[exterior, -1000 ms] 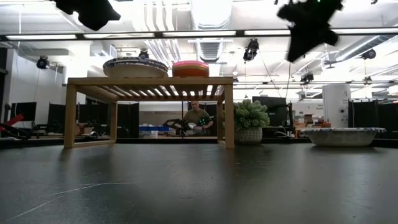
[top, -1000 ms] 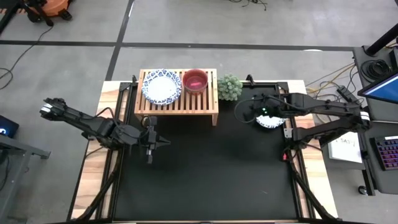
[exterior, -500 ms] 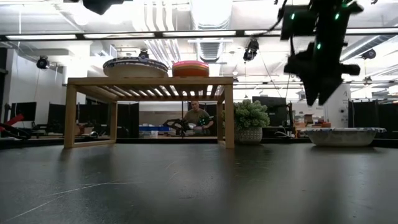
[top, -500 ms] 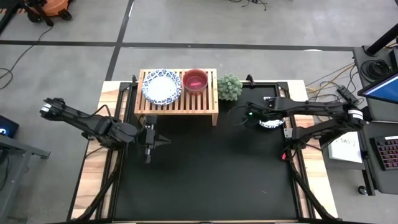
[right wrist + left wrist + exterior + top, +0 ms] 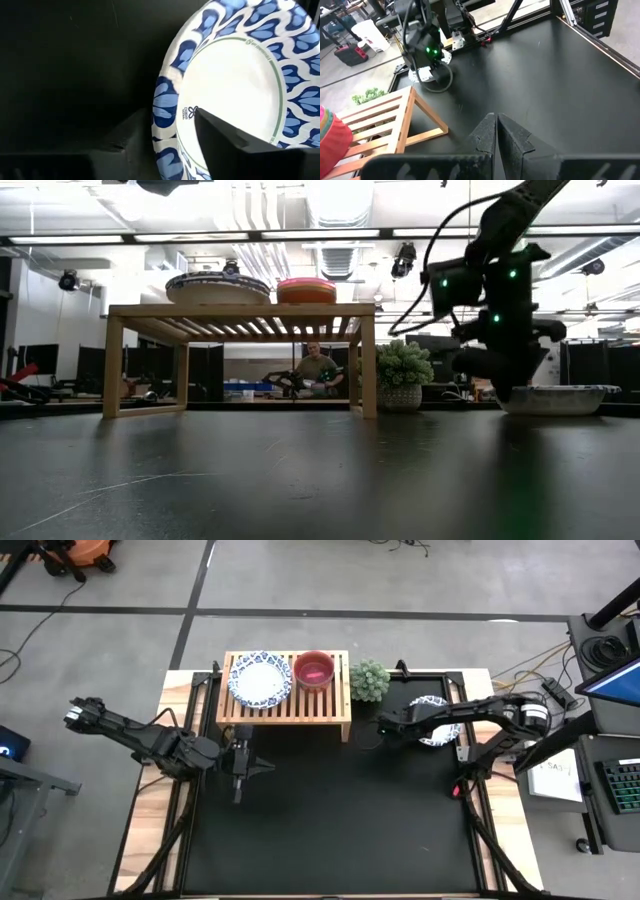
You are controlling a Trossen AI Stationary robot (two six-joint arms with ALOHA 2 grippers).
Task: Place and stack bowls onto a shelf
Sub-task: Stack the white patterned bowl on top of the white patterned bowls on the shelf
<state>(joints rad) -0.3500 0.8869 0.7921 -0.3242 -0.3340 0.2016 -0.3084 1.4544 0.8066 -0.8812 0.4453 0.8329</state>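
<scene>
A white bowl with a blue patterned rim (image 5: 441,735) (image 5: 235,85) rests on its base on the black mat, right of the plant. My right gripper (image 5: 398,727) (image 5: 505,385) (image 5: 170,112) is open and low at that bowl's left side, with the rim between its fingers. On the light-wood shelf (image 5: 300,708) (image 5: 240,310) stand another white patterned bowl (image 5: 260,680) (image 5: 217,286) and a red bowl (image 5: 314,670) (image 5: 306,290). My left gripper (image 5: 268,768) (image 5: 496,120) is shut and hovers over the mat in front of the shelf. My right gripper straddles the bowl's rim at its left side (image 5: 165,100), coming from above and the table's left. One finger (image 5: 230,142) is over the inside and the other finger (image 5: 125,137) is outside. I cannot tell whether either finger touches the bowl, which sits flat on the mat.
A small green potted plant (image 5: 369,680) (image 5: 402,375) stands between the shelf's right end and the bowl. The black mat (image 5: 340,820) spreads wide and bare toward the near edge. A person sits in the room behind the shelf (image 5: 318,368).
My right gripper has come down from high above the bowl to table level. It has shifted toward the table's left, off the bowl's middle to its left rim. The bowl has stayed in place.
</scene>
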